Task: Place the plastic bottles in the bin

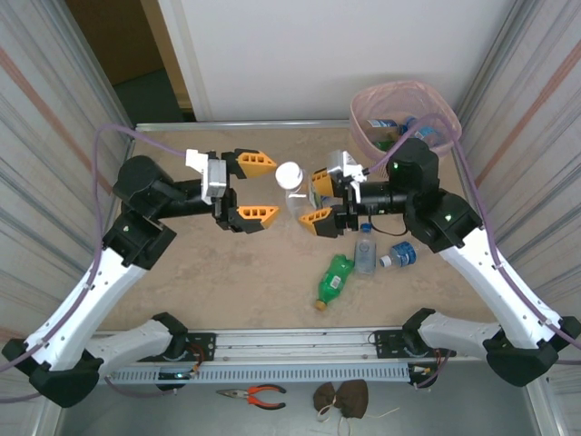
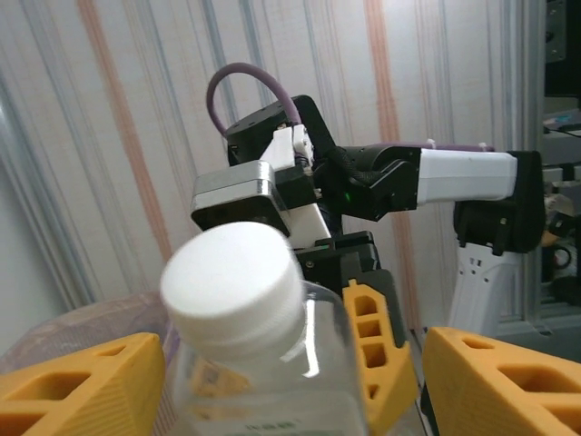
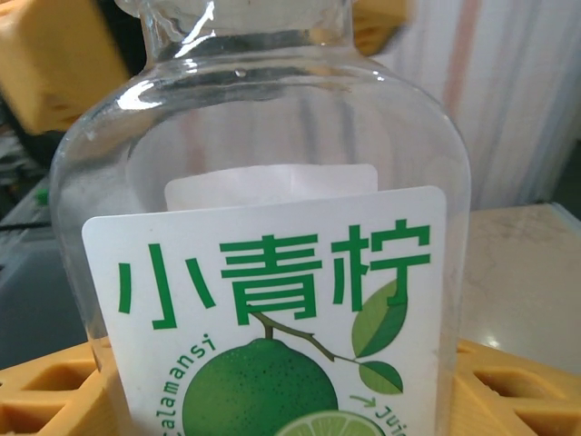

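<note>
Your bottle (image 1: 292,193), clear with a white cap and lime label, is held over the middle of the table (image 1: 227,263), its body clamped in the right end effector (image 1: 314,200). The left end effector (image 1: 272,189) has its jaws apart just short of the cap, seemingly not touching it. A green bottle (image 1: 334,279) and two clear bottles (image 1: 365,254) lie near your right arm. The bin (image 1: 405,85) stands at the far right corner with bottles inside.

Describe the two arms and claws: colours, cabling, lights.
Both match. The left arm and right arm have white lower links and black joint housings. The left claw and right claw each carry two chunky orange fingers with cut-out pockets, on a silver-white wrist block. A purple cable runs along each arm. Green lights glow on the right arm's joints.
</note>
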